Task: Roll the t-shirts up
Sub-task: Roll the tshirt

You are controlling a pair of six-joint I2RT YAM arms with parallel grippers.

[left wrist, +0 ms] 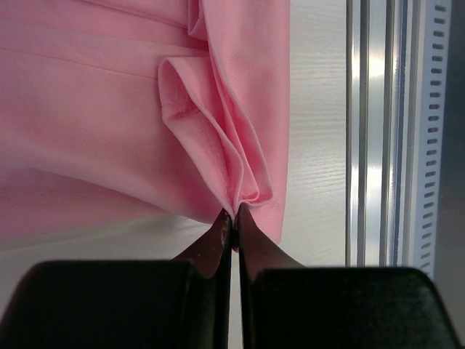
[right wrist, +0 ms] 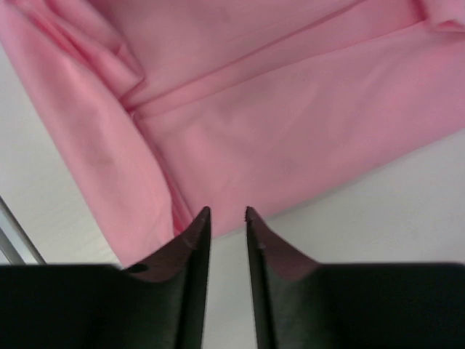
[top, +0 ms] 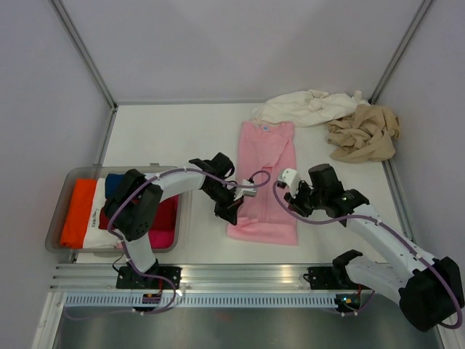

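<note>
The light pink t-shirt (top: 267, 174) lies folded into a long strip in the middle of the table. My left gripper (top: 234, 209) is shut on its near left edge, pinching a bunch of pink folds (left wrist: 240, 190). My right gripper (top: 290, 190) is open with a narrow gap, its tips at the strip's right edge (right wrist: 227, 215), holding nothing. The cream-white t-shirt (top: 309, 107) and the tan-beige t-shirt (top: 365, 133) lie crumpled at the far right corner.
A clear grey plastic tray (top: 67, 182) at the left holds folded orange, white, blue and red cloths. Metal rails (top: 240, 280) run along the near table edge, also in the left wrist view (left wrist: 378, 131). White walls enclose the table.
</note>
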